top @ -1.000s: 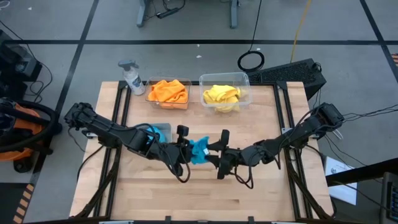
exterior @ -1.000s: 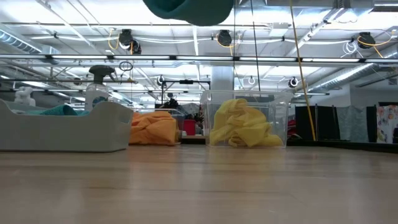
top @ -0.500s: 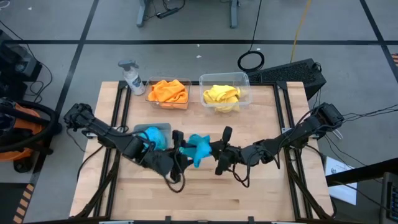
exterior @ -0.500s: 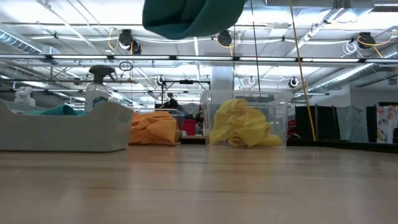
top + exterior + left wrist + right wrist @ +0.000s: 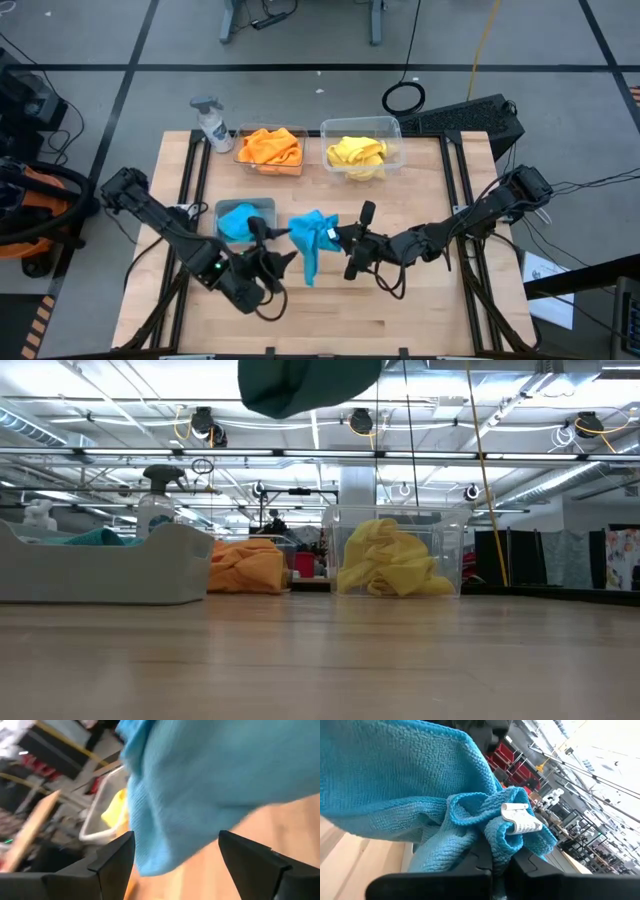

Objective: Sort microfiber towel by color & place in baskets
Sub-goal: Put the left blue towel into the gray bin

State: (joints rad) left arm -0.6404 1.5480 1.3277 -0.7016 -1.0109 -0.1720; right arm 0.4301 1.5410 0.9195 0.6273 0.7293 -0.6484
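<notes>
**Two dark arms, cables showing**

Both jointed arms are showing black housings with thin black cables looping alongside. The left gripper (image 5: 272, 262) and right gripper (image 5: 338, 238) are showing flat, angular matte-black fingers (image 5: 114, 862).

spray bottle (image 5: 211, 123), wooden table (image 5: 420, 310)

A grey floor (image 5: 300, 45) crossed by dark lines surrounds the wooden table (image 5: 330, 310). Ceiling lights (image 5: 120, 385) shine over pipes and hanging cables.
</notes>
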